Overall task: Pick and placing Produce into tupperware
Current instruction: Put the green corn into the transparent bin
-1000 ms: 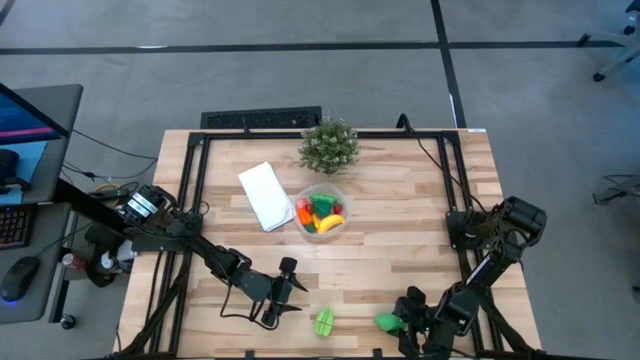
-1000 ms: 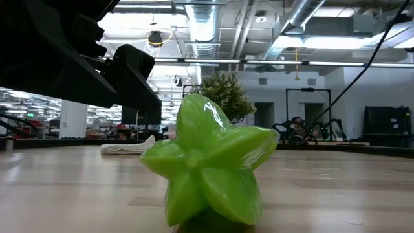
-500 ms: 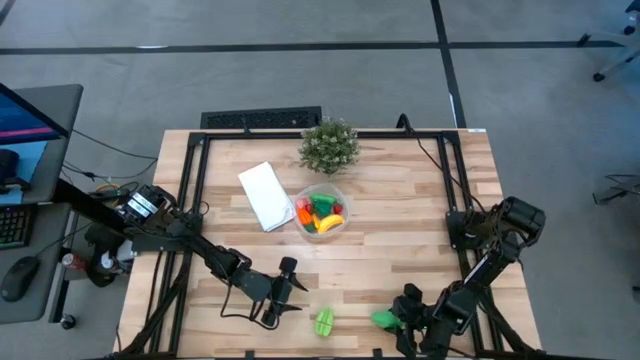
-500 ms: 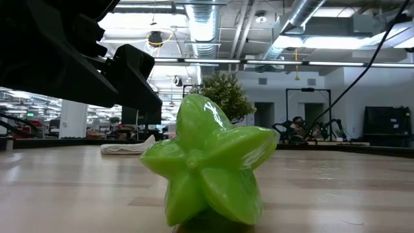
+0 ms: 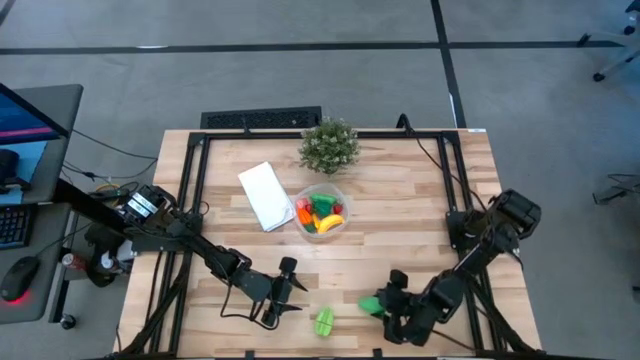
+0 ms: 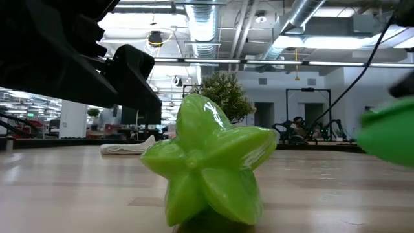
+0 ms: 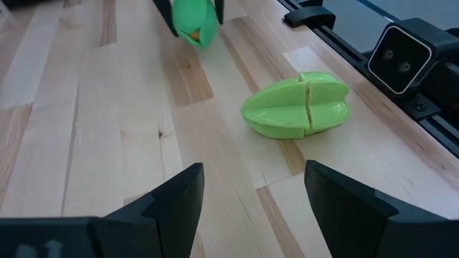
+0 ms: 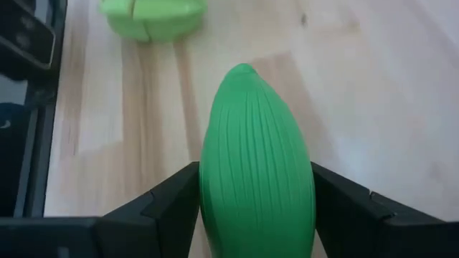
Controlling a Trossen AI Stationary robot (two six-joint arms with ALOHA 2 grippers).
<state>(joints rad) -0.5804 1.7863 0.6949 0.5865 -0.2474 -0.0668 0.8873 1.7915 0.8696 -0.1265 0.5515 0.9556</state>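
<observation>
**Right gripper carries a ribbed green piece; star fruit lies on the table's near edge**

The right gripper (image 5: pixel 385 306) sits at about five o'clock on the wooden table (image 5: pixel 400 215), its two dark fingers (image 8: pixel 168 197) pinching a ribbed green toy vegetable (image 8: pixel 254 165) between them. In the right wrist view the piece fills the gap from finger to finger, its pointed tip leading forward. In the low view it shows as a green blur at three o'clock.

The left gripper (image 5: pixel 285 292) hangs at about seven o'clock on the table, fingers spread with bare wood between them, holding nothing. Just beside it, toward six o'clock, lies a light green toy star fruit (image 5: pixel 324 321), resting on the wood apart from both grippers. The left wrist view shows a seam running across its ridges; the low view shows its five lobes head-on.

The round clear tupperware (image 5: pixel 320 211) stands near the table's centre, slightly toward twelve o'clock. It holds several toys: a yellow banana (image 5: pixel 331 223), red pieces and green pieces. A folded white cloth (image 5: pixel 266 195) lies just beside it at nine o'clock, and a bushy potted plant (image 5: pixel 329 146) stands at its twelve o'clock, near the far edge.
</observation>
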